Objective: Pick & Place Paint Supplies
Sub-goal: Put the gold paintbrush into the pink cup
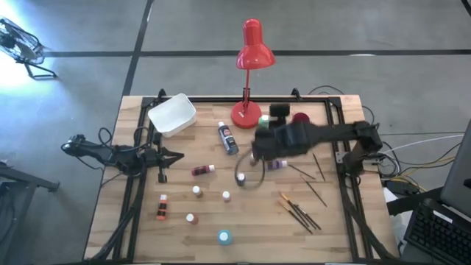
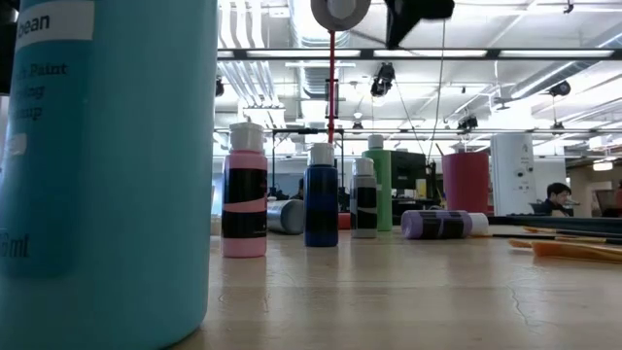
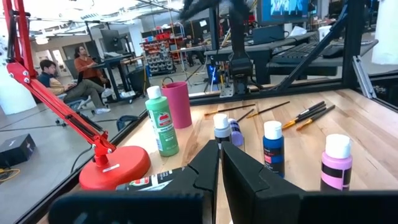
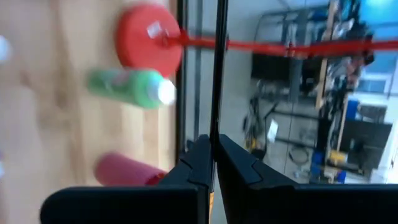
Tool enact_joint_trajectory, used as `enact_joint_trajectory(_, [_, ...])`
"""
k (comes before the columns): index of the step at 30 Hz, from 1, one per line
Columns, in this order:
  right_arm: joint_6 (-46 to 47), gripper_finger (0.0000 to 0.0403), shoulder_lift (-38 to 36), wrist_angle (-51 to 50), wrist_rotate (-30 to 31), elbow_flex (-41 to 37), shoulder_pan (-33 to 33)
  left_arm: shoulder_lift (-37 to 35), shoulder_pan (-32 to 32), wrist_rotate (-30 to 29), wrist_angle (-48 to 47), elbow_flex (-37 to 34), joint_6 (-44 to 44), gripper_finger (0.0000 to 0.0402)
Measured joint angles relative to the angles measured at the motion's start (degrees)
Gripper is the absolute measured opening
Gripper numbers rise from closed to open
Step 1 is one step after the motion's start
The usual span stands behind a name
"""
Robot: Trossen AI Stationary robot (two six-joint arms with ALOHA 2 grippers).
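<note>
On your wooden table (image 1: 338, 228) you have a red desk lamp (image 1: 250, 51) standing at the far edge (its round base (image 3: 115, 168) just beside a dark pink cup (image 3: 178, 104)), a white tub (image 1: 172, 114) toward the far left corner, and people seated at desks (image 3: 74, 74) in the room beyond.

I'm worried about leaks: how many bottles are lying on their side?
4: large dark bottle beside the lamp base, maroon bottle mid-table, orange bottle near the left edge, purple bottle beside the right arm. The arm may hide others.
</note>
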Motion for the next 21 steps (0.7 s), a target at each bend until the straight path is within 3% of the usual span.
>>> enact_joint_trajectory(10, [-10.19, 0.001, -1.46, 0.0, -3.63, -7.5, -15.13, 0.01, -0.01, 0.0, 0.0, 0.0, -0.01, 0.0025])
enact_joint_trajectory(21, [-15.01, 0.0009, -7.0, 0.04, 1.32, -15.67, -29.21, 0.01, 0.0, 0.0, 0.02, 0.0, -0.01, 0.0025])
